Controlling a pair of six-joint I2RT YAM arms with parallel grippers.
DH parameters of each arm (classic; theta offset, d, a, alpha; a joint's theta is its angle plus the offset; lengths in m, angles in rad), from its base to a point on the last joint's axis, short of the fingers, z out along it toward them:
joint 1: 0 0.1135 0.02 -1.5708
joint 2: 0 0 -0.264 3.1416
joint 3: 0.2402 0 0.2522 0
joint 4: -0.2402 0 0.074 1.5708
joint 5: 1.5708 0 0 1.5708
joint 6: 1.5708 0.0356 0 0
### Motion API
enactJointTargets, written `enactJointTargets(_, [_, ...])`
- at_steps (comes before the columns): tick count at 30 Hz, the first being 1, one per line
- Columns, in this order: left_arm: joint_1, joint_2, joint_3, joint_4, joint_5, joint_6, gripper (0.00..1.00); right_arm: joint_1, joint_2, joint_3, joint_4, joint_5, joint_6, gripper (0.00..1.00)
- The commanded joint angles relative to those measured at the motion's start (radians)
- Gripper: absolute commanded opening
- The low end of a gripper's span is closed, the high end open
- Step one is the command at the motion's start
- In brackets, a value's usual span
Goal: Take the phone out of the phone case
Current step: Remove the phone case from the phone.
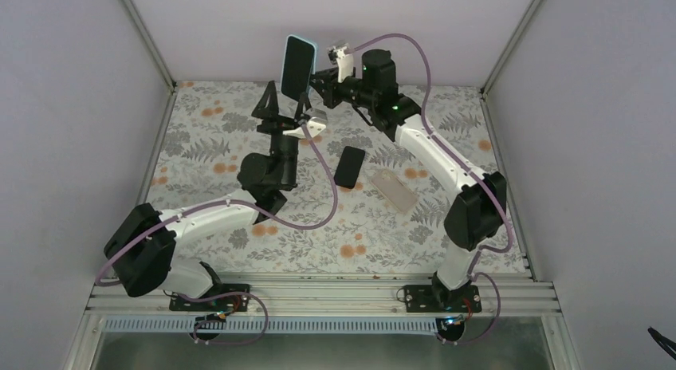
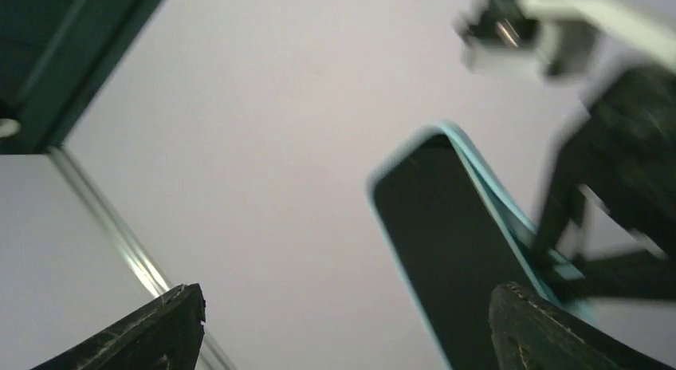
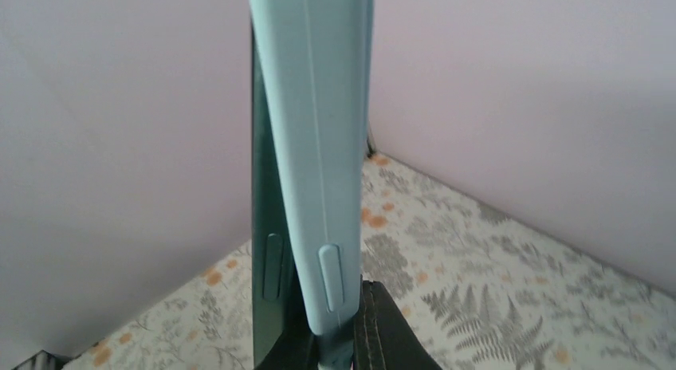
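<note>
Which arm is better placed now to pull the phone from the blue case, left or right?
Left, I think. The right tool is shut on the blue case, holding it upright; the left tool is open at its lower end, free to grip the phone.

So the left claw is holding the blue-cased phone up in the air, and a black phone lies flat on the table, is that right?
Not quite: the right claw holds the blue-cased phone up, as the right wrist view shows; the left claw is open nearby. The black phone does lie flat on the table.
</note>
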Motion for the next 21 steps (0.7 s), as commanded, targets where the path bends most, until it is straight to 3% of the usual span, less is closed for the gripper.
enactJointTargets(1, [-0.017, 0.042, -0.007, 0.293, -0.007, 0.145, 0.88, -0.008, 0.029, 0.026, -0.028, 0.024, 0.003, 0.03])
enactJointTargets(7, [-0.019, 0.054, -0.037, 0.320, -0.011, 0.162, 0.88, -0.010, 0.020, 0.004, -0.036, 0.019, -0.004, 0.03])
enactJointTargets(11, [-0.019, -0.087, -0.061, 0.044, 0.051, -0.047, 0.91, -0.015, 0.020, 0.018, -0.047, 0.055, -0.009, 0.03])
enactJointTargets(18, [-0.021, -0.088, -0.061, -0.172, 0.084, -0.230, 0.99, -0.025, 0.056, 0.087, -0.081, 0.120, 0.014, 0.03])
enactJointTargets(21, [-0.020, -0.075, 0.027, -0.424, 0.180, -0.351, 1.00, -0.026, 0.082, 0.143, -0.114, 0.139, 0.017, 0.03])
